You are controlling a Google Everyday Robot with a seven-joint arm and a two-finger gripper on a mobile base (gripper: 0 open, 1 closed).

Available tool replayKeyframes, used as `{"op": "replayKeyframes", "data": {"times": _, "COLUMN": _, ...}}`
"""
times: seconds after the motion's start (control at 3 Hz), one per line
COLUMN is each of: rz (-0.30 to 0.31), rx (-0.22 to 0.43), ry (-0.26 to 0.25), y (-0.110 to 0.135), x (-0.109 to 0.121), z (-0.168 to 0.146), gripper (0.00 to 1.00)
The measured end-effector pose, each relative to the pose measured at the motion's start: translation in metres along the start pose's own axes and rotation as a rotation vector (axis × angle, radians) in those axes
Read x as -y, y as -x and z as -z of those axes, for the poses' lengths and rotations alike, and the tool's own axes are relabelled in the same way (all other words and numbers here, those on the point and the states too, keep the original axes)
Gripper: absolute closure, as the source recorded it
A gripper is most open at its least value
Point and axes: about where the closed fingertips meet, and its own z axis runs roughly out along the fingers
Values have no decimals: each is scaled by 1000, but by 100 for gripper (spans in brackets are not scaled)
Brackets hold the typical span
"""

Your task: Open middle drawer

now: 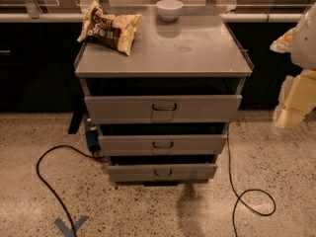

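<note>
A grey metal cabinet [197, 48] stands in the middle of the view with three drawers stacked in its front. The middle drawer [197, 144] is a wide low panel with a small dark wire handle [163, 144] at its centre. Its front sits in line with the stack and none of its inside shows. My gripper [292, 107], cream and white, hangs at the right edge of the view. It is well to the right of the cabinet, about level with the top drawer, and touches nothing.
The taller top drawer [123, 108] and the bottom drawer [128, 173] sit above and below. A chip bag [109, 28] and a white bowl [169, 9] rest on the cabinet top. Black cables [47, 179] [253, 201] lie on the speckled floor on both sides. A blue tape mark [71, 226] is in front.
</note>
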Motion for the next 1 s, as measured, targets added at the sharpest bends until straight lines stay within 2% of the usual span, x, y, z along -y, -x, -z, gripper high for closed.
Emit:
{"op": "replayKeyframes", "data": {"times": 0.33, "rz": 0, "rx": 1, "ry": 0, "y": 0, "x": 0, "z": 0, "gripper": 0}}
{"op": "replayKeyframes", "data": {"times": 0.67, "rz": -55, "rx": 62, "ry": 18, "y": 0, "x": -8, "z": -23, "gripper": 0}}
{"op": "replayKeyframes", "data": {"times": 1.0, "rz": -128, "rx": 140, "ry": 57, "y": -4, "x": -31, "z": -80, "gripper": 0}}
